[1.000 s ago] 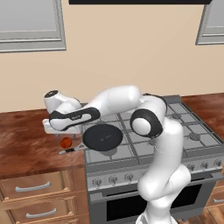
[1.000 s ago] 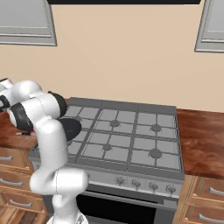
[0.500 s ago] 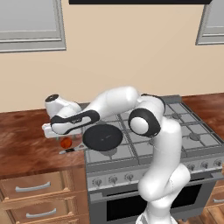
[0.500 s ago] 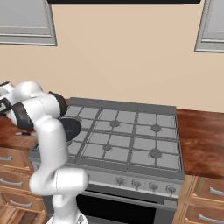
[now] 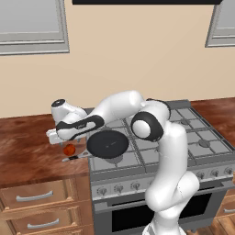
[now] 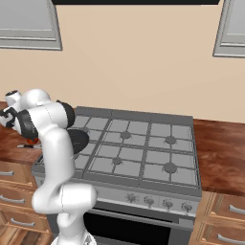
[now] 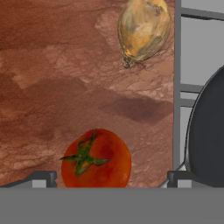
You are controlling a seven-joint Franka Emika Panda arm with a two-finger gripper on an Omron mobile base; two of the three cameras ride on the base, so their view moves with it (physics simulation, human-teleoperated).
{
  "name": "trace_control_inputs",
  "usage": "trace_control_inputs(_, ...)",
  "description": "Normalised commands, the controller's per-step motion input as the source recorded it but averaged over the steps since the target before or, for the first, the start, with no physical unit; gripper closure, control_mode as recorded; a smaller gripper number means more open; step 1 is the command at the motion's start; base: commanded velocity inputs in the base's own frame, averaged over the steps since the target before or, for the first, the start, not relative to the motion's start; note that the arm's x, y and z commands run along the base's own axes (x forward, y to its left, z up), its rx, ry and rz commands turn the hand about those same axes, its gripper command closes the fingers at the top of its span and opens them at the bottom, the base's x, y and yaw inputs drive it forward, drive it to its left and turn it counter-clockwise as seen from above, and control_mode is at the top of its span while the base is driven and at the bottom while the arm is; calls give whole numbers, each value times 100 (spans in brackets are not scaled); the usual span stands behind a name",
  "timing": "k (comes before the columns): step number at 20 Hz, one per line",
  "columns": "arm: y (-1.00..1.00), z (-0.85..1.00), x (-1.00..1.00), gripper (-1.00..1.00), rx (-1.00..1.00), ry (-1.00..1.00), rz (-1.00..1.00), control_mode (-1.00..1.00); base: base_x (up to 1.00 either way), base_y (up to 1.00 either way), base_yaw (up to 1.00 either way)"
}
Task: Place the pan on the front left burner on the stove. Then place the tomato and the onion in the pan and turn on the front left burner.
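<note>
The black pan (image 5: 108,143) sits on the stove (image 5: 183,134) at its front left corner, covering the front left burner, with its thin handle (image 5: 77,156) reaching left over the counter. The tomato (image 5: 69,149) lies on the counter just left of the pan. My gripper (image 5: 65,140) hangs open right above it. In the hand view the tomato (image 7: 96,159) lies between my open gripper (image 7: 111,178) tips, untouched. The onion (image 7: 143,28) lies farther off on the counter, and the pan's rim (image 7: 205,135) curves at the right.
Brown wooden counter (image 5: 27,151) runs left of the stove, with drawers (image 5: 34,197) under it. A row of knobs (image 5: 202,174) lines the stove's front. From the right side the stove (image 6: 139,148) and the pan (image 6: 79,141) show behind my arm.
My hand has come down and a little to the right, closer over the tomato. The pan, tomato and onion have not moved.
</note>
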Motion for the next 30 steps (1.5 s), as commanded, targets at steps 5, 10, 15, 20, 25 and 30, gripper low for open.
trace_control_inputs(5, 6, -24, 10, -100, 0, 0, 11, -100, 0, 0, 0)
trace_control_inputs(10, 13, -9, 0, -100, 0, 1, 4, -100, 0, 0, 0)
trace_control_inputs(15, 4, 0, 0, -100, 1, 0, 1, -100, 0, 0, 0)
trace_control_inputs(20, 0, 0, -13, -100, 0, 0, 0, -100, 0, 0, 0)
trace_control_inputs(25, 0, 0, -14, -100, 0, 0, 0, -100, 0, 0, 0)
trace_control_inputs(30, -4, 0, -2, -100, 0, 0, 0, -100, 0, 0, 0)
